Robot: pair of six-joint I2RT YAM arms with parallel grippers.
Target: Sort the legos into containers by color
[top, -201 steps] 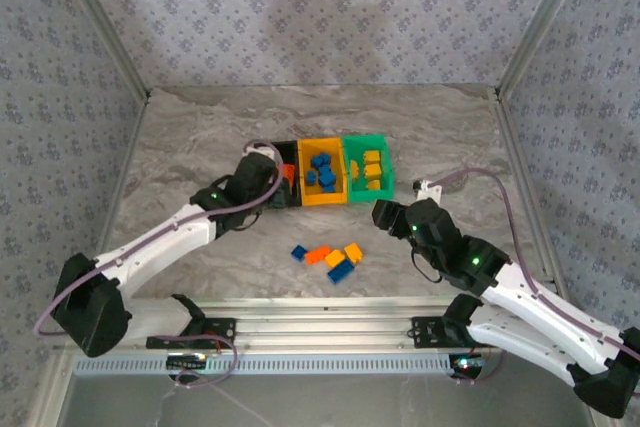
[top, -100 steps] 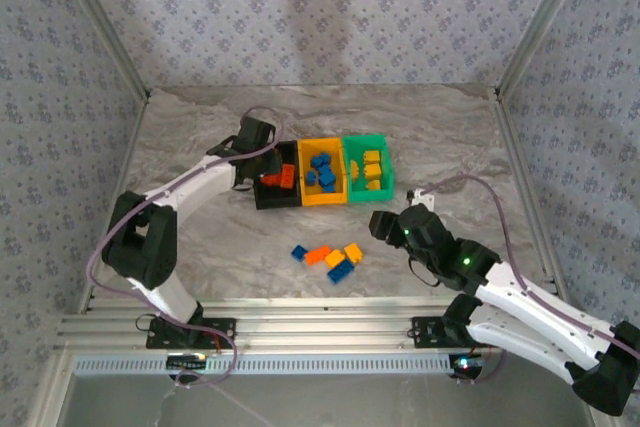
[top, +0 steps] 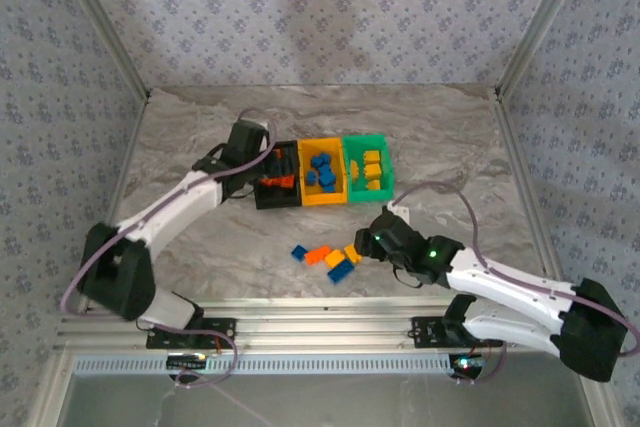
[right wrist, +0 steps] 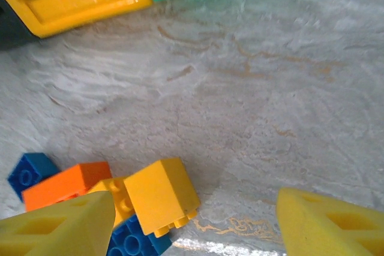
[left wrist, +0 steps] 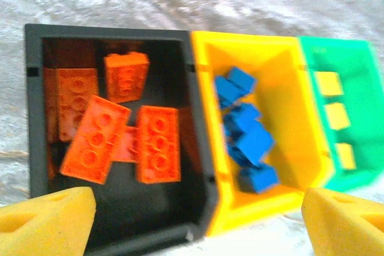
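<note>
The containers stand joined in a row: a black bin (left wrist: 108,30) with several orange-red legos (left wrist: 157,144), a yellow-orange bin (left wrist: 288,118) with blue legos (left wrist: 249,142), and a green bin (left wrist: 360,88) with yellow legos (left wrist: 336,115). My left gripper (top: 264,163) (left wrist: 195,226) hovers open over the black bin's near edge, holding nothing. A loose pile of legos (top: 330,259) lies nearer the arms. My right gripper (top: 363,245) (right wrist: 195,226) is open low beside it. A yellow brick (right wrist: 161,196) lies between its fingers, close to the left one.
In the pile, an orange brick (right wrist: 66,184), a small blue brick (right wrist: 30,172) and a larger blue brick (right wrist: 135,241) crowd against the yellow one. Bare marble table (top: 450,147) stretches right of the bins, with walls round the table.
My left gripper has opened above the black bin and moved a little farther out. My right gripper has moved left and down to the loose pile.
</note>
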